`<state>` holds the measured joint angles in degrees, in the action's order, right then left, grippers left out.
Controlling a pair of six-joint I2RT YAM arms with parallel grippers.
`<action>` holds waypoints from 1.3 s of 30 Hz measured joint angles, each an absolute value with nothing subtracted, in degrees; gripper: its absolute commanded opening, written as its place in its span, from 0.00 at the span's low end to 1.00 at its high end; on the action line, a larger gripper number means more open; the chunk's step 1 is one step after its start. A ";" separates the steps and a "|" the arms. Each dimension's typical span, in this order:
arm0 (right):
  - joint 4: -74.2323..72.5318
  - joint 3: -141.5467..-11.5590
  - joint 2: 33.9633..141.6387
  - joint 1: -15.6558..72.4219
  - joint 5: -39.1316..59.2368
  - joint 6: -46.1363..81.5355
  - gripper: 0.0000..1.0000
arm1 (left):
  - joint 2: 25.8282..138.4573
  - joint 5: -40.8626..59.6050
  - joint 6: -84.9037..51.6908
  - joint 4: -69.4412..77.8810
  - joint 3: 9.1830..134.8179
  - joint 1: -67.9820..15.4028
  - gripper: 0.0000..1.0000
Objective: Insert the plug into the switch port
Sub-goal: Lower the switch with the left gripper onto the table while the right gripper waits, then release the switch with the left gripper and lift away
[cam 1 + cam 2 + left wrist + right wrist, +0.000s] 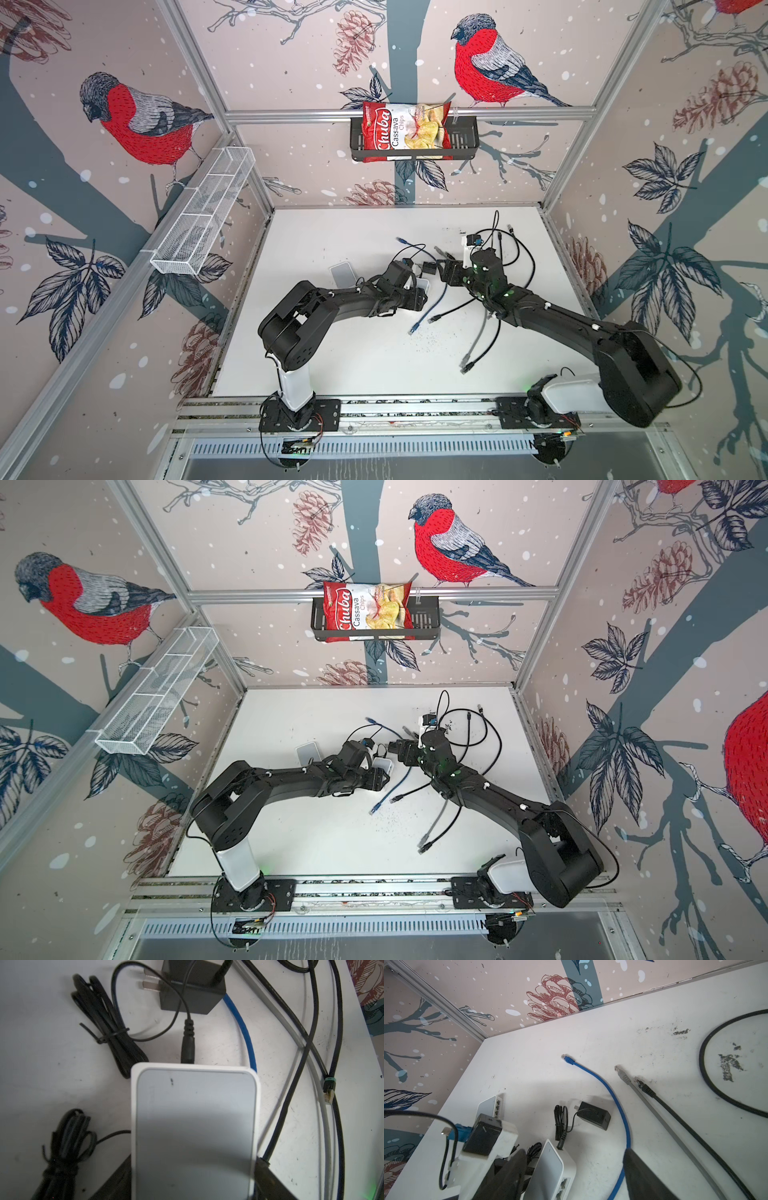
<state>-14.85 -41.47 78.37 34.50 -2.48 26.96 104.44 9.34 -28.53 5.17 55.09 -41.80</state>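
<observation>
A white switch [195, 1126] lies flat on the table near its middle, seen in both top views [422, 284] [383, 766]. My left gripper [194, 1159] is shut on it, one dark finger [116, 1180] against each long side. The black barrel plug [188, 1049] stands in the socket on the switch's far edge, also seen from the right wrist view [560, 1144]. Its thin cord runs to a black power adapter [193, 987] [593, 1114] lying just beyond. My right gripper [575, 1152] [444, 268] hovers open beside the switch, with nothing between its fingers.
A second white switch [490, 1105] [343, 272] lies to the left. A blue network cable [618, 1105], a grey one [654, 1109] and black ones [685, 1126] sprawl to the right. Bundled black cords [110, 1028] sit beside the held switch. Wall baskets [208, 208] hang above.
</observation>
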 measured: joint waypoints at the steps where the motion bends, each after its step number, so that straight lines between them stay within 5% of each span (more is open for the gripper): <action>1: -14.85 -41.43 78.30 34.52 -2.48 26.96 0.74 | 104.77 8.93 -28.53 4.97 55.33 -41.85 0.18; 27: -14.96 -43.27 80.36 35.00 -1.98 26.96 0.75 | 100.07 -6.92 -19.59 -7.77 51.88 -35.55 0.21; 39: -14.50 -44.73 83.11 35.22 -1.13 26.85 0.76 | 103.59 -7.86 -18.76 -10.57 56.75 -38.33 0.35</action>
